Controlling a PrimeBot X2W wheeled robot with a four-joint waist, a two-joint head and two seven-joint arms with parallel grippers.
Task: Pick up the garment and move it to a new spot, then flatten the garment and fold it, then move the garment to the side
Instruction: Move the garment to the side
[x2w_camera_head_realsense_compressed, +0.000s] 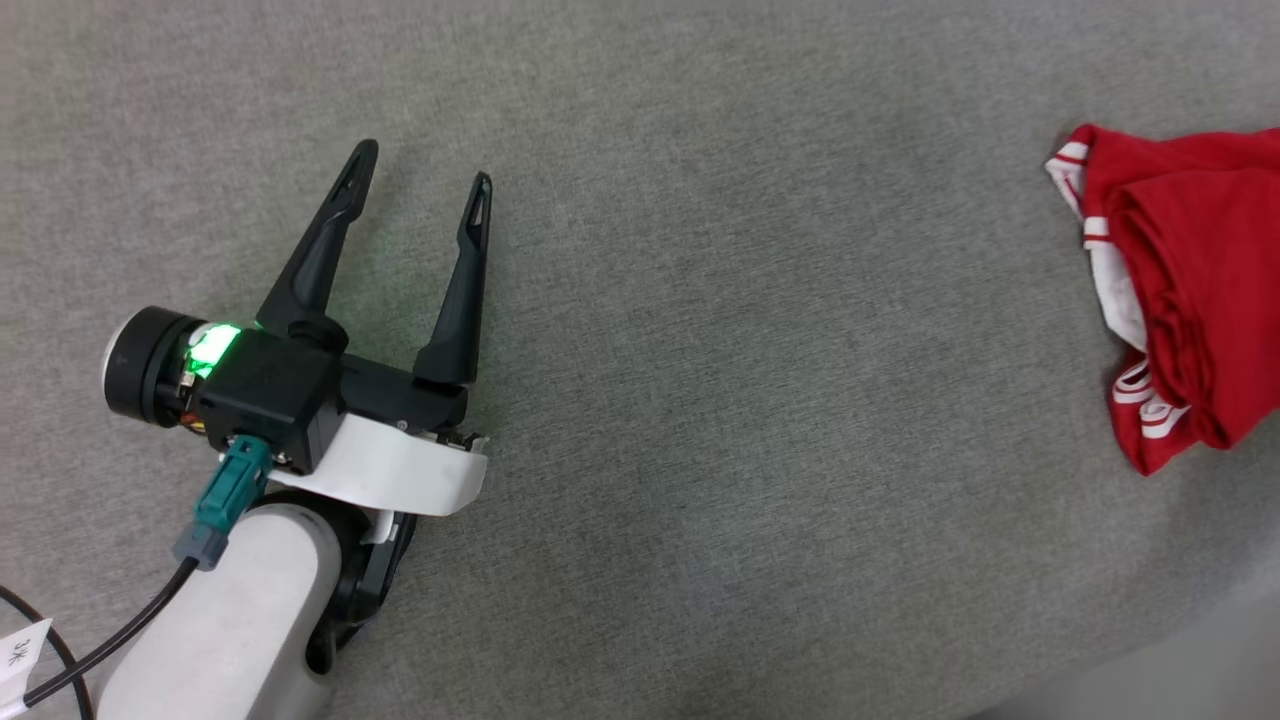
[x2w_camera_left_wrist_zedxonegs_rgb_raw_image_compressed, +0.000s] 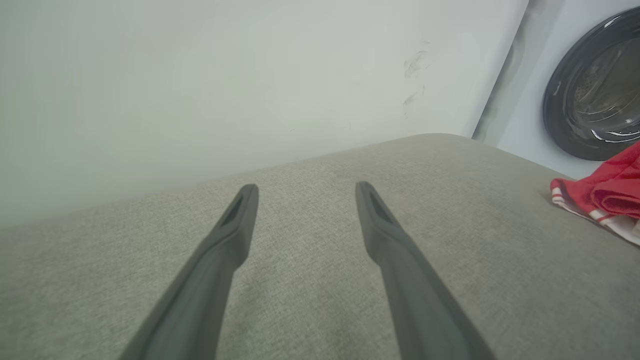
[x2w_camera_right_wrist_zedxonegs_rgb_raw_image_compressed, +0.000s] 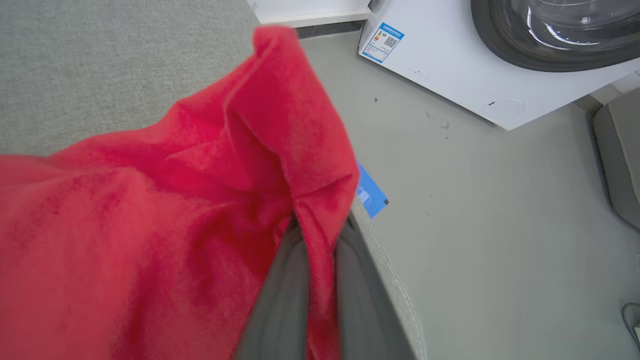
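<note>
My right jaws pinch a fold of the red shirt (x2w_camera_right_wrist_zedxonegs_rgb_raw_image_compressed: 150, 225); my left jaws stand apart above the grey table (x2w_camera_head_realsense_compressed: 700, 400).

The garment (x2w_camera_head_realsense_compressed: 1190, 300) is bright red, and its white sleeves are edged with red stripes. The counter (x2w_camera_head_realsense_compressed: 750, 400) is a speckled grey-beige weave. The left gripper (x2w_camera_head_realsense_compressed: 424, 163) is black, with a glowing green light, a white bracket and a teal connector (x2w_camera_head_realsense_compressed: 232, 487) on a black cable. The washing machine (x2w_camera_right_wrist_zedxonegs_rgb_raw_image_compressed: 450, 75) is white with a dark grey door and a blue-and-white label (x2w_camera_right_wrist_zedxonegs_rgb_raw_image_compressed: 382, 42). The floor (x2w_camera_right_wrist_zedxonegs_rgb_raw_image_compressed: 500, 225) is pale grey-green.
</note>
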